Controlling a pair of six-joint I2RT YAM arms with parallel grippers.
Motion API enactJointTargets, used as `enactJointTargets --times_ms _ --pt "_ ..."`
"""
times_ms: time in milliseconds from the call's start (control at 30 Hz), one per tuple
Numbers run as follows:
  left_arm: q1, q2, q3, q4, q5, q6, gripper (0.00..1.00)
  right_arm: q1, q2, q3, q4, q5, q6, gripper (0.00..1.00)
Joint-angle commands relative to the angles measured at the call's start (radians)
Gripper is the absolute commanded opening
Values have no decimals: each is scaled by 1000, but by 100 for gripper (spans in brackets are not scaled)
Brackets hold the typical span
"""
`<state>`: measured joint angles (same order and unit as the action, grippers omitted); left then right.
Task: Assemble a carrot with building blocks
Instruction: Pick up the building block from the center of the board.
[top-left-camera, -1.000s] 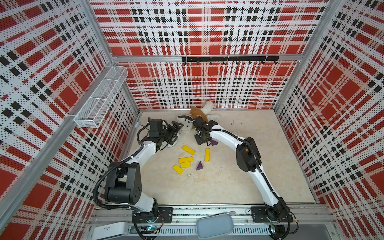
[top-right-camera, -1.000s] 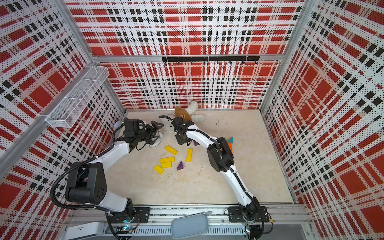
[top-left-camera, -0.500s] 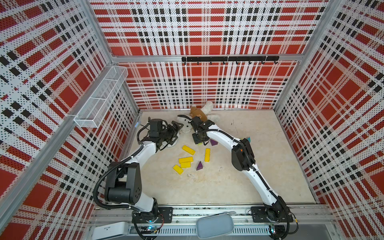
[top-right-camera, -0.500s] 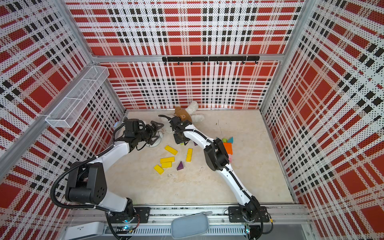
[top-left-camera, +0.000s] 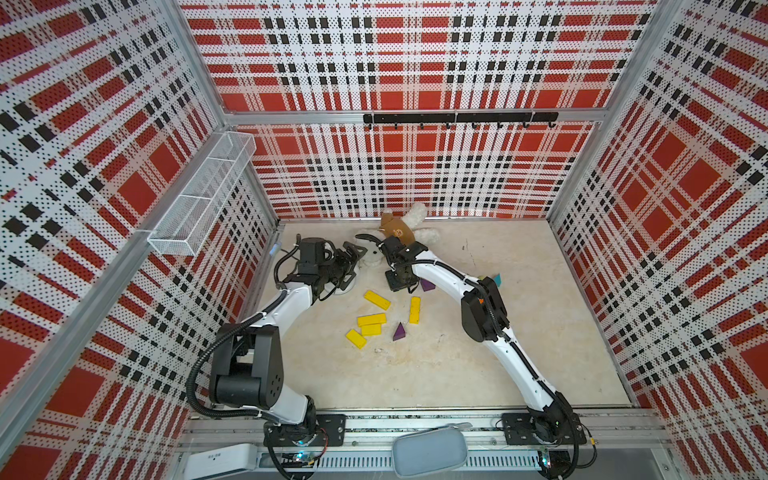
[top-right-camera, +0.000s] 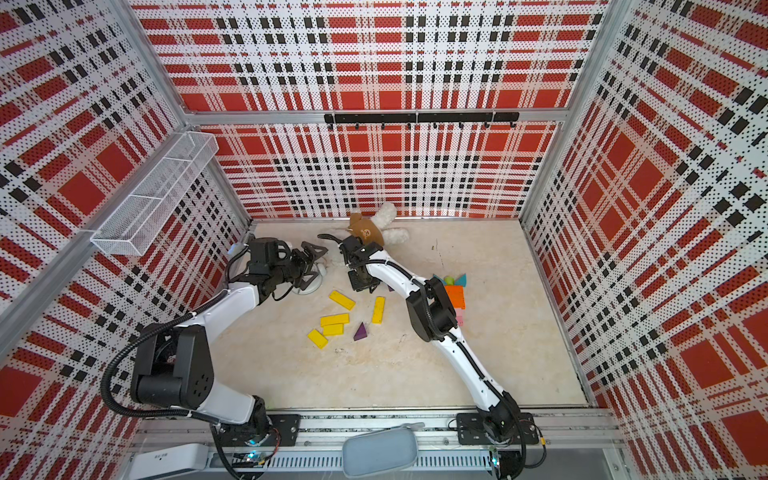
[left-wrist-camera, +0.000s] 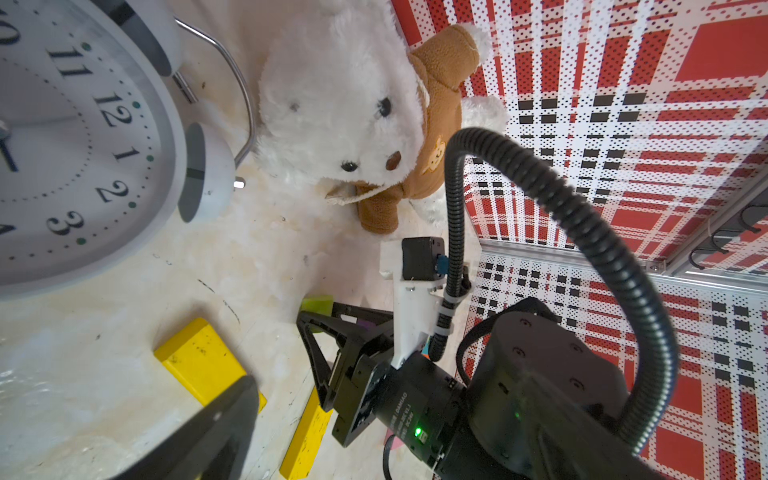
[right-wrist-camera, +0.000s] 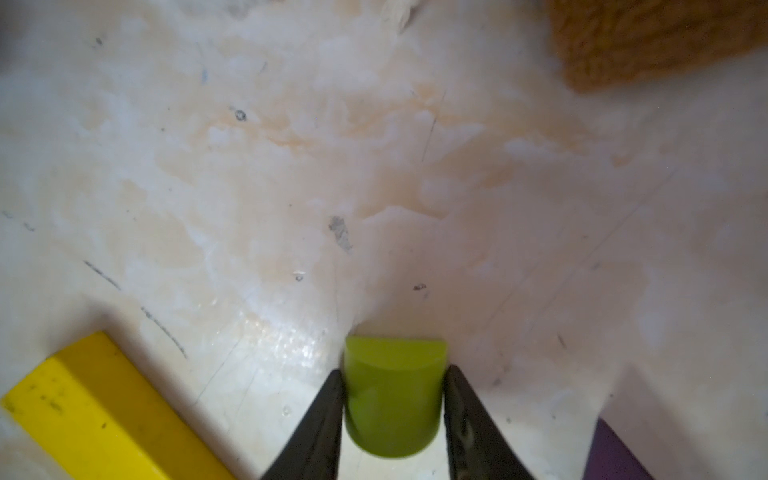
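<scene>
One lime-green cylinder (right-wrist-camera: 392, 399) sits pinched in the right pincer (right-wrist-camera: 395, 374), both fingers pressed on its curved sides, down at the worktop (right-wrist-camera: 374, 166) near the back, just in front of the plush bear (top-left-camera: 399, 230) and well apart from the half-built carrot (top-right-camera: 455, 297). Round flanks under narrow tips could let it squirt out or twist on the lift. A yellow block (right-wrist-camera: 95, 407) and a purple triangle (right-wrist-camera: 611, 453) lie just beside it and might get nudged. The right arm (top-right-camera: 432, 316) has its elbow close over the carrot, so a careless swing could scatter it. The cylinder's axis seems to run along the fingers, a flat end poking past the tips. The left pincer (top-left-camera: 355, 266) stands spread by the alarm clock (left-wrist-camera: 83, 145)
</scene>
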<state>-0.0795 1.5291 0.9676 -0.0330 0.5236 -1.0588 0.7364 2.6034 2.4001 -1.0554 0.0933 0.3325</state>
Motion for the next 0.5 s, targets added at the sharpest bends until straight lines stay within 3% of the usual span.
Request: enactJointTargets --times_ms 0,467 --pt "-1 -4 7 18 11 -15 100 1 -45 -42 10 -8 -10 39" --pt "-2 -3 8 21 12 -15 100 -2 -151 -177 101 -9 5 38"
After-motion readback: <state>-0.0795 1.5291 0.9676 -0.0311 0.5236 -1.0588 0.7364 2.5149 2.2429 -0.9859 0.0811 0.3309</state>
